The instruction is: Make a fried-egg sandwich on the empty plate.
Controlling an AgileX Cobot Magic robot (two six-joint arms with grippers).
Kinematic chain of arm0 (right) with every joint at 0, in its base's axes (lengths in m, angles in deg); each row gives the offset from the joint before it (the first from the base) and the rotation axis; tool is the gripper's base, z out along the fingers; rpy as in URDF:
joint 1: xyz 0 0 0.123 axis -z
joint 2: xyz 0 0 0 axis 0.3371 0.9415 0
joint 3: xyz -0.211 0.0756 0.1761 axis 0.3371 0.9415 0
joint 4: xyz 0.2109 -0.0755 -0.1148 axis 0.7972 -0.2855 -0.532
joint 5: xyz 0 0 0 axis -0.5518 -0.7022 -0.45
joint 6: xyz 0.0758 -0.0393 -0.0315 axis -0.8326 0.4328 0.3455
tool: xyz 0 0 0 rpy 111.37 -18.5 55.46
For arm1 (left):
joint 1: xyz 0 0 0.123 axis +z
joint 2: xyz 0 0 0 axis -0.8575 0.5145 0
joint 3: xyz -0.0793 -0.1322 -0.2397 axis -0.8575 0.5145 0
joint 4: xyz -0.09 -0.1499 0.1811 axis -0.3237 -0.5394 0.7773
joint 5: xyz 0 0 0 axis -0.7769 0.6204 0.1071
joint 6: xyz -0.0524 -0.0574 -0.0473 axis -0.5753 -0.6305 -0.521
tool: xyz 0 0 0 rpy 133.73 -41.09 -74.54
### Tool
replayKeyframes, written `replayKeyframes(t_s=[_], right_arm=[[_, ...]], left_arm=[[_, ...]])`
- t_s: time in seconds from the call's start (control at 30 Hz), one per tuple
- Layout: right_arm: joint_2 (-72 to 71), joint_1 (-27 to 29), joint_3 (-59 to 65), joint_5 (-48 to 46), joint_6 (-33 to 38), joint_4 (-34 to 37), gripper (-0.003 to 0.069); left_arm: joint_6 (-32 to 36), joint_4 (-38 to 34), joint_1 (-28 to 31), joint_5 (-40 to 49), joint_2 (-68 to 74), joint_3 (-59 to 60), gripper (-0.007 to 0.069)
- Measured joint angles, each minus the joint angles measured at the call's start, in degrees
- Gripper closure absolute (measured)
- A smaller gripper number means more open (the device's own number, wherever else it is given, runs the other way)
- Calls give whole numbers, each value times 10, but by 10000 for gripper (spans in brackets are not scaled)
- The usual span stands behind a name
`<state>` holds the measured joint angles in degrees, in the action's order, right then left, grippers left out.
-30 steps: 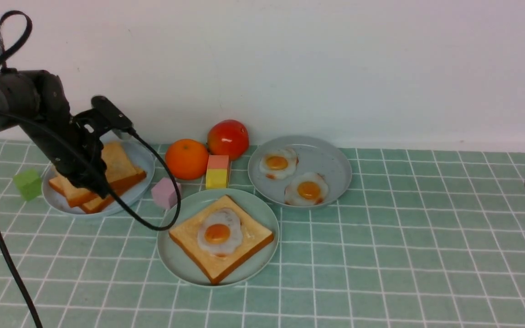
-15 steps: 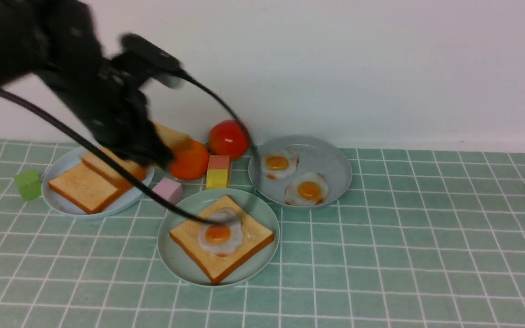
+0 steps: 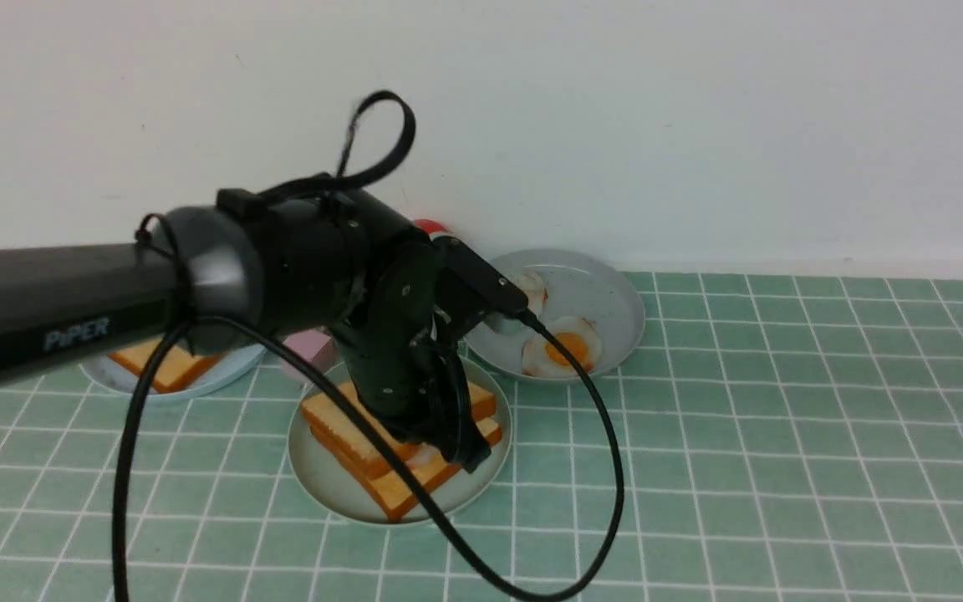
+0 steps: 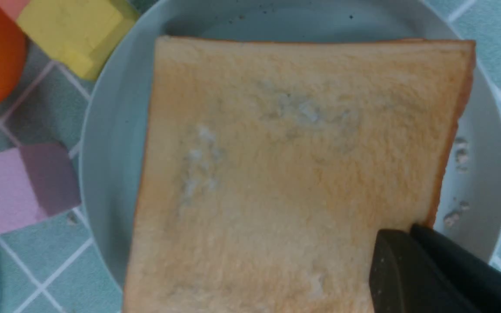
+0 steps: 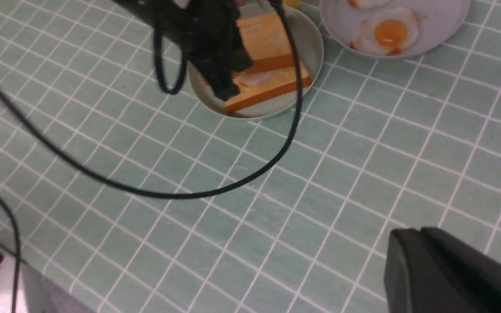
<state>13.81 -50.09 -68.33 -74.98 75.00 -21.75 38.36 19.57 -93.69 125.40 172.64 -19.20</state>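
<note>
My left tool [image 3: 461, 447] is clamped on an edge of the square golden-brown top toast slice [image 4: 276, 174]. It's laid over the white fried egg [image 5: 255, 78] and the lower slice, so the fried-egg sandwich [image 3: 339, 422] sits stacked on the round pale mint-green plastic plate [image 3: 323, 477], mid green-tiled desk [image 3: 741, 502]. My right tool [image 5: 446, 269] hangs well aside — nearly shut.

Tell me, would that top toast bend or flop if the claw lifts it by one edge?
Probably stays stiff: the top toast lies flat with straight edges though the left claw pinches only its edge. Likely light, being a thin slice. It might slide on the egg beneath.
</note>
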Motion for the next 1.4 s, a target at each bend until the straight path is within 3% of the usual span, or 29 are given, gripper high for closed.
replayKeyframes(t_s=[0.2,0.33,0.37,0.4,0.5,0.6,0.63,0.7,0.73,0.77,0.8,0.83,0.9,0.93,1.17,1.23,1.33,1.4], right_arm=[[-39,0,0,-9,0,21,617],[-62,0,0,-18,-1,28,615],[-66,0,0,-24,-1,28,612],[-67,0,0,-24,-1,28,612],[-79,0,0,-46,-11,28,607],[-94,0,0,-61,-14,26,606],[-95,0,0,-62,-14,25,606],[-118,0,0,-76,-19,20,606],[-129,0,0,-87,-24,16,606],[-132,0,0,-87,-25,15,606],[-157,0,0,-107,-36,-1,606],[-157,0,0,-108,-38,-1,606],[-196,0,0,-115,-55,-31,606],[-215,0,0,-115,-63,-48,606],[-293,0,6,-115,-89,-117,606],[-315,0,36,-116,-91,-137,606],[-321,0,72,-106,-93,-145,606],[-320,0,135,-38,-95,-146,606]], left_arm=[[0,0,0,0,5,0,613],[-1,-15,0,7,5,0,463],[-1,-23,0,13,5,0,397],[-1,-24,0,14,5,0,386],[-1,-57,0,37,-9,0,197],[-9,-104,0,44,-54,0,149],[-10,-107,0,44,-58,0,151],[-15,-143,0,49,-133,4,240],[-16,-157,0,44,-179,15,319],[-16,-157,0,44,-179,17,335],[-16,-173,0,24,-258,45,461],[-16,-175,0,20,-267,49,477],[-15,-191,0,-22,-374,111,616],[-15,-198,0,-50,-434,161,638],[-15,-209,0,-229,-718,415,638],[-15,-210,0,-326,-819,537,638],[-15,-212,0,-393,-888,606,638],[-16,-226,0,-433,-955,670,638]])
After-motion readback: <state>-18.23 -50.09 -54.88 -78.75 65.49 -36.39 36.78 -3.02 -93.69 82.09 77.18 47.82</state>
